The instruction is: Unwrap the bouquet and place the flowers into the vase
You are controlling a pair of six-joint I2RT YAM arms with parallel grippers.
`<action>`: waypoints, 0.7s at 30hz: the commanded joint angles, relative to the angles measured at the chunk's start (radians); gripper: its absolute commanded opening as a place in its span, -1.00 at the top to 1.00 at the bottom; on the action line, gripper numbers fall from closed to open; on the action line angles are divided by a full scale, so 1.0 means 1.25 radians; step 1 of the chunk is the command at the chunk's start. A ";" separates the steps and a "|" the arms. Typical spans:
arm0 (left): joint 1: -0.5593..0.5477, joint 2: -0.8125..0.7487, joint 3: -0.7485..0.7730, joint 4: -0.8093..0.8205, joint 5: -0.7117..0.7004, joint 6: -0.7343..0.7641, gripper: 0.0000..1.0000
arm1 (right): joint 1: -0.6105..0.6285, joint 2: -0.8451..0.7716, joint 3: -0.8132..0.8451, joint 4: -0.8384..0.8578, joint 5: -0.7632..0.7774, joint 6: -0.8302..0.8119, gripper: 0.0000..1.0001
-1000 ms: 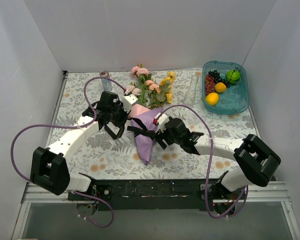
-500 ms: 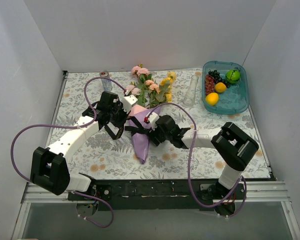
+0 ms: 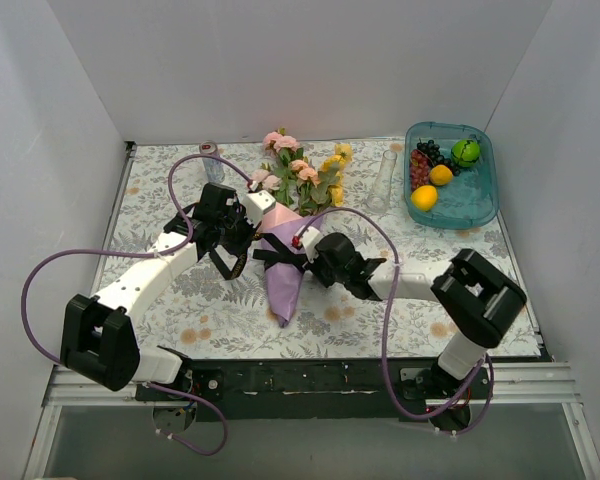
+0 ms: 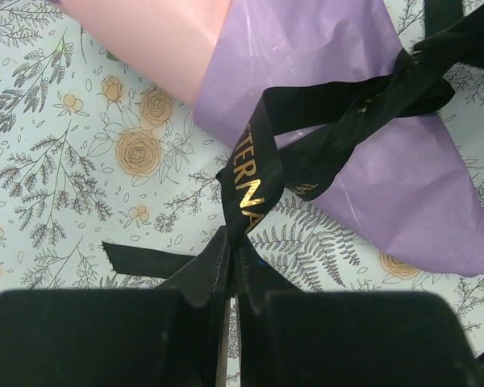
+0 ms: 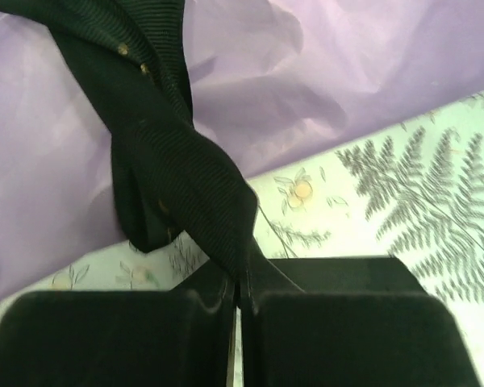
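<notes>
The bouquet [image 3: 283,262] is laid mid-table [image 3: 170,300] between the two arms, with the cone tip toward the near edge and the flowers [image 3: 302,175] fanned toward the back. The vase [image 3: 383,180] is stood upright just right of the blooms, apart from them and beside the tray [image 3: 477,208]. The paper [image 4: 403,193] is bound by the ribbon [image 4: 246,189], and the knot is not yet undone.

The left gripper [image 4: 230,278] is pressed fully closed on a ribbon tail. The gold-lettered strip is seen running from the knot into the seam between its fingers. The right gripper [image 5: 240,286] is likewise clamped tight, with a dark fold of ribbon pinched at its tips over the paper. Whether that fold is a loop or a free end cannot be told.

Several failures are to be feared. If the wrong strand is held, the knot is likely to be tightened rather than released when the ends are drawn apart. Nothing pins the bouquet down, so the whole bundle could be dragged along with the pull, and the blooms could be swept into the vase and tip it. The ribbon looks thin and smooth, so it may be lost from the jaws under tension. If paper has been caught with the ribbon on the right side, a tear is possible.
</notes>
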 commanded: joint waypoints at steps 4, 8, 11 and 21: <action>0.015 -0.053 0.044 0.012 -0.040 -0.032 1.00 | 0.001 -0.239 -0.059 -0.092 0.149 0.050 0.97; 0.074 -0.086 0.043 0.036 -0.109 -0.032 1.00 | 0.000 -0.339 -0.099 -0.160 0.213 0.082 0.97; 0.148 -0.110 0.034 0.049 -0.154 -0.014 1.00 | -0.001 -0.396 -0.109 -0.209 0.253 0.103 0.97; 0.427 -0.175 0.006 0.008 -0.061 0.078 1.00 | -0.116 -0.577 -0.092 -0.430 0.430 0.259 0.97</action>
